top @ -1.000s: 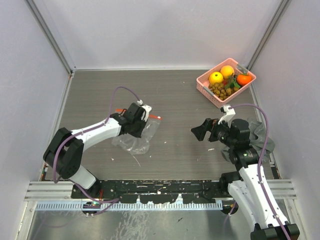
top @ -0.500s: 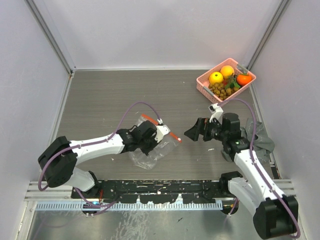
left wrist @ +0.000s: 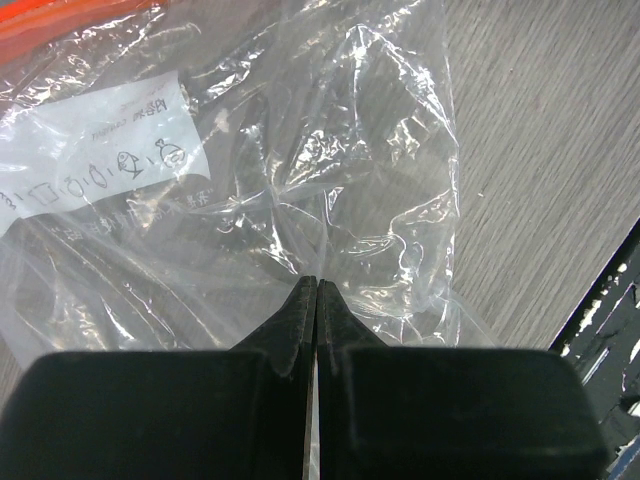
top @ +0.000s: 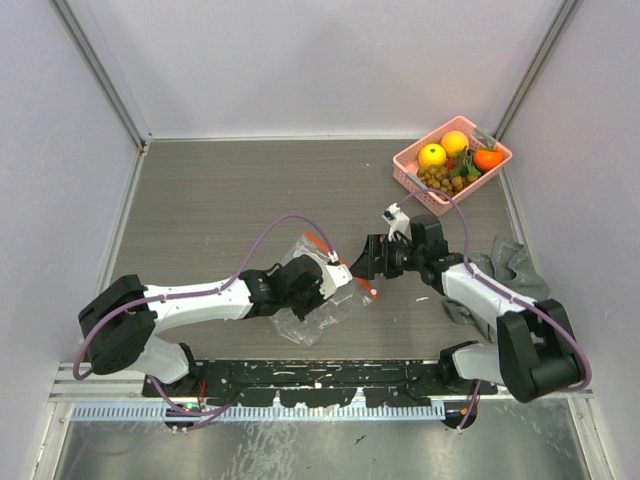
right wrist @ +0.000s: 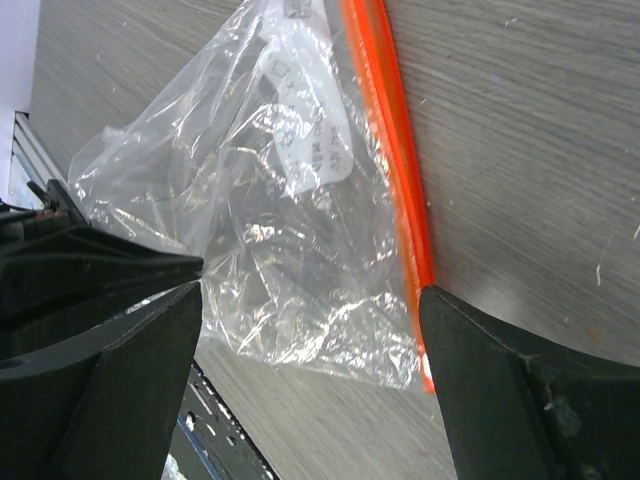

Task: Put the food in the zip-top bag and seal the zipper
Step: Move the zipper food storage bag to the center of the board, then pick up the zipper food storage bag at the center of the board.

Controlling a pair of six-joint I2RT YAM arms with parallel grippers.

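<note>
the left gripper (left wrist: 316,285) is closed tight, its tips apparently pinching a fold of the crumpled zip-top bag (left wrist: 300,150) at the near middle of the tabletop (top: 250,190). the right gripper (right wrist: 310,290) stands wide, one finger beside the zipper (right wrist: 395,170). the food (top: 450,162) sits in the pink basket (top: 408,168), far right.

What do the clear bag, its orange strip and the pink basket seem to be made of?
Zip-top bag: thin clear plastic film with a glossy finish. It crinkles, glints and is see-through.
Zipper: orange plastic, smooth and apparently stiffer, since it runs straight.
Pink basket: probably moulded plastic, judging by its lattice wall.
</note>
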